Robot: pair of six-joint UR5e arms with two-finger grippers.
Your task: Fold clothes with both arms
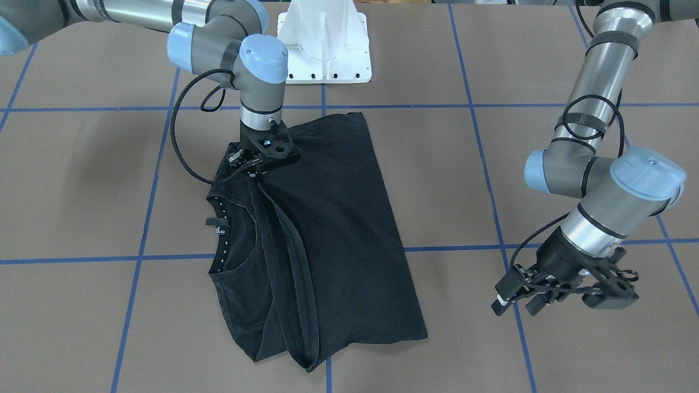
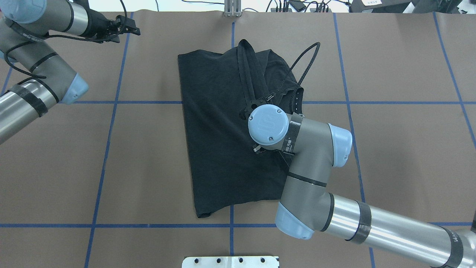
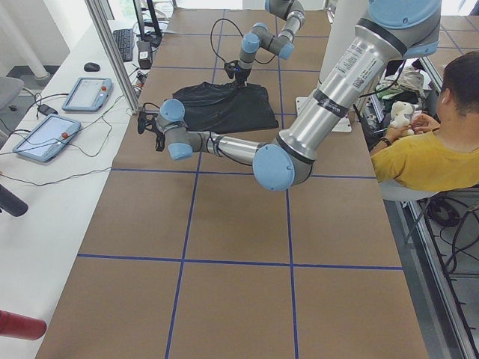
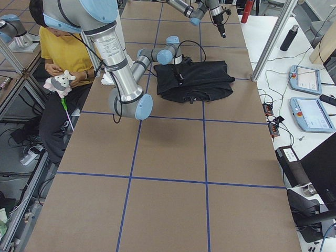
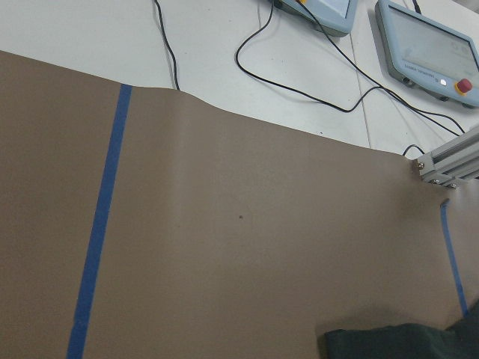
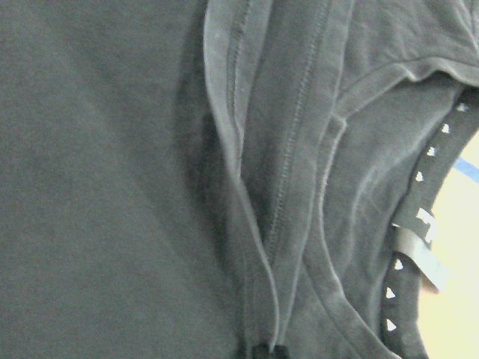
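From across the counter [image 1: 82, 191], the black T-shirt [image 1: 338, 218] lies near the middle, partly folded along its length, with the collar on this view's left. The right fingers [image 1: 252, 172] are clamped on a hemmed edge just beside the collar, and the cloth rises to them in a tented ridge. The left fingers [image 1: 505, 297] stand apart, holding nothing, well clear of the shirt.

From overhead, the right arm [image 2: 308, 149] hides its own grip. Stitched edges run out from under the wrist toward the far side.

In both side views the T-shirt [image 3: 221, 108] sits far along the counter under the right arm, and both views show the grip.

The left wrist view catches only a dark corner of cloth [image 5: 397, 340] at the bottom.

The right wrist view shows two hems meeting at the bottom edge, with the neck label [image 6: 419, 247] to the right.

The fold is probably mid-carry. It would go best with a firm pinch, a low path and the edge laid parallel to the far side before release. The free arm could pin the crease.

No bin or basket shows.
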